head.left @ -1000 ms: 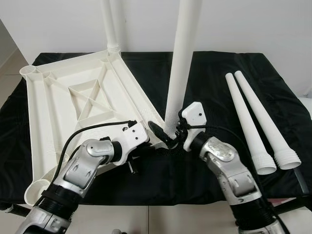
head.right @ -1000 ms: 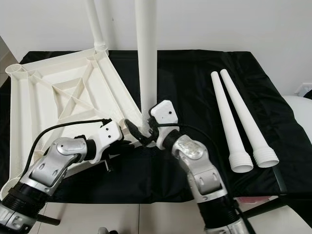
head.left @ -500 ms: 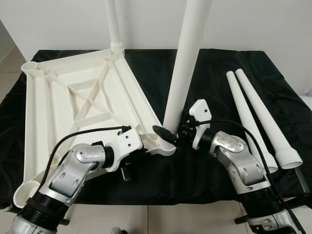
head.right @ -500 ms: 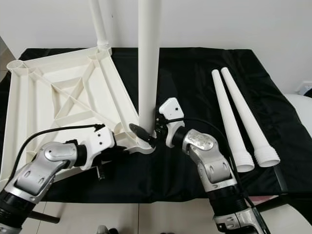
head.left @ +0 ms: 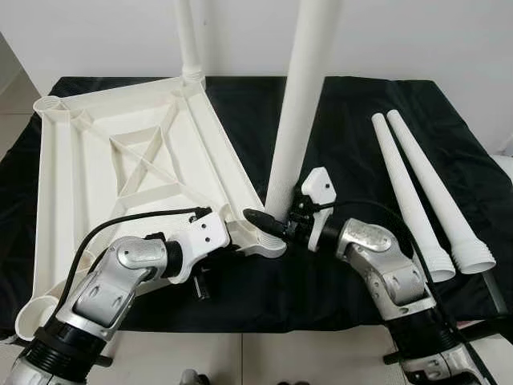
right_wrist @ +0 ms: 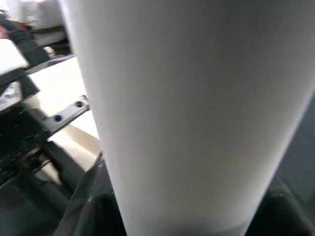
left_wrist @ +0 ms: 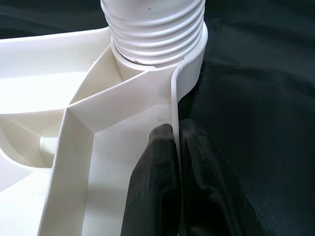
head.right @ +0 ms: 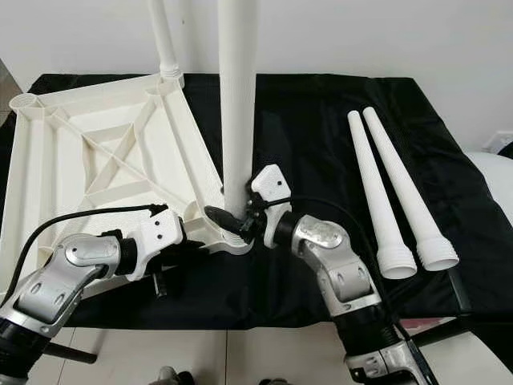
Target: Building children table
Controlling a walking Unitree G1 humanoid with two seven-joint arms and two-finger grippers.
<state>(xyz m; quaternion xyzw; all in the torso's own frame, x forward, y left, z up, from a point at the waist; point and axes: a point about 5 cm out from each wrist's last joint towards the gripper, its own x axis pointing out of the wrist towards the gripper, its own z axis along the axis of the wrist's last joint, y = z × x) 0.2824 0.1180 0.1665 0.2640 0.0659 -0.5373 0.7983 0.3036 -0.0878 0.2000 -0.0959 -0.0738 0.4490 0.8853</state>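
The white table top point(head.left: 120, 152) lies upside down on the black cloth. One white leg point(head.left: 188, 40) stands in its far corner socket. A second leg point(head.left: 300, 104) stands nearly upright in the near right corner socket point(left_wrist: 152, 29), its threaded end seated there. My right gripper point(head.left: 276, 218) is shut on this leg just above the socket, and the leg point(right_wrist: 197, 113) looms large between its fingers. My left gripper point(left_wrist: 176, 135) is shut on the table top's thin rim right beside that socket, one finger on each side of the wall.
Two loose white legs point(head.left: 405, 188) point(head.left: 441, 192) lie side by side on the cloth at the right, wide ends toward me. Open sockets sit at the table top's far left corner point(head.left: 48, 104) and near left corner point(head.left: 28, 317). A white wall rises behind the table.
The camera has shifted a little. My right wrist has turned around the leg's base and the leg leans slightly differently. My left gripper keeps its hold on the rim.
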